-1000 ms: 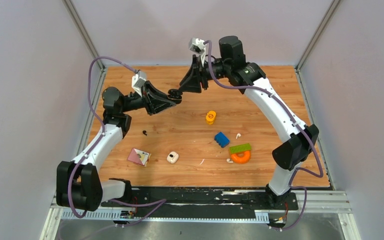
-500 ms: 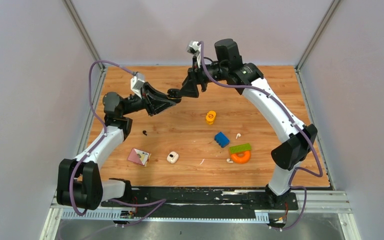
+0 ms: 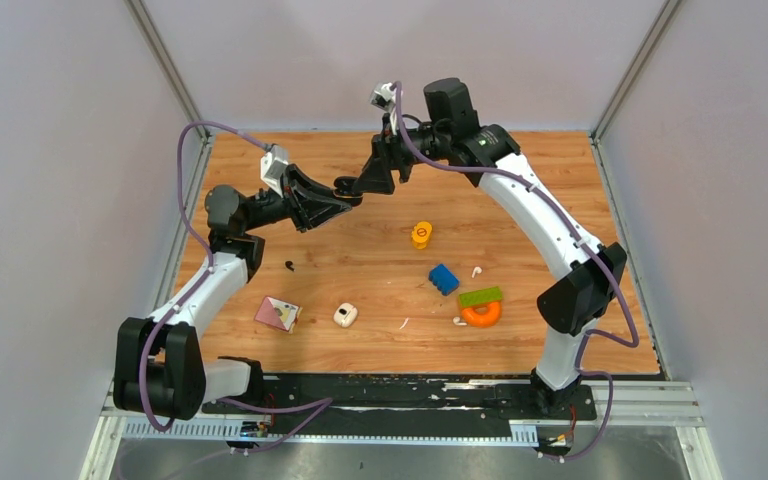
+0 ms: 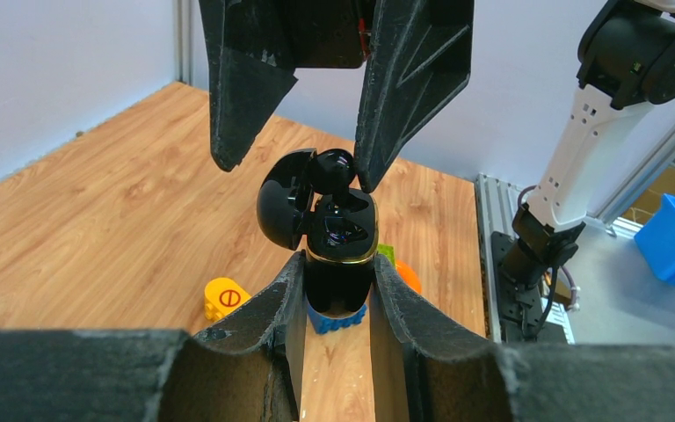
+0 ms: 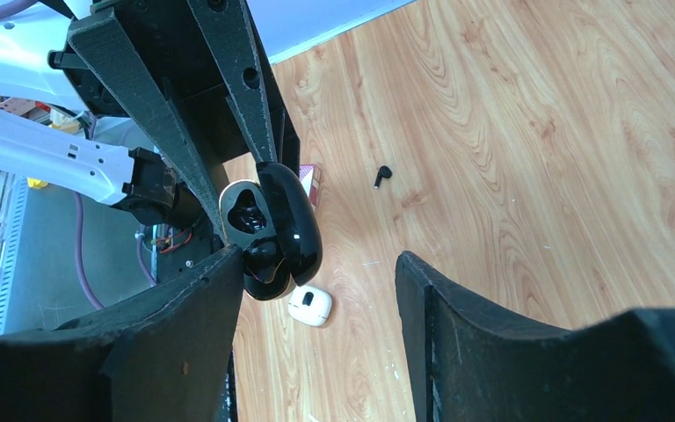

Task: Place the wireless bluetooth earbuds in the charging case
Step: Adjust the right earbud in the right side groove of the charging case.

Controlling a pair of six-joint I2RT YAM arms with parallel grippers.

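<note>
My left gripper (image 4: 337,264) is shut on a black charging case (image 4: 338,237), held in the air with its lid (image 4: 281,207) swung open. A black earbud (image 4: 331,169) sits at the case's mouth, between the spread fingers (image 4: 413,88) of my right gripper (image 5: 316,264). That gripper is open and grips nothing; one of its fingertips is close against the earbud. In the top view the two grippers meet above the table's far middle (image 3: 345,188). Another black earbud (image 3: 289,265) lies on the table, with a white case (image 3: 345,316) and white earbuds (image 3: 476,271) (image 3: 458,321).
On the wooden table (image 3: 560,180) stand a yellow block (image 3: 421,234), a blue block (image 3: 444,278), a green block (image 3: 480,296) on an orange ring (image 3: 481,316), and a pink box (image 3: 277,313). Grey walls close the sides and back.
The right gripper's jaws have opened, leaving the black earbud at the mouth of the case. The right gripper moved slightly down and sideways; the left gripper stays shut on the case.
</note>
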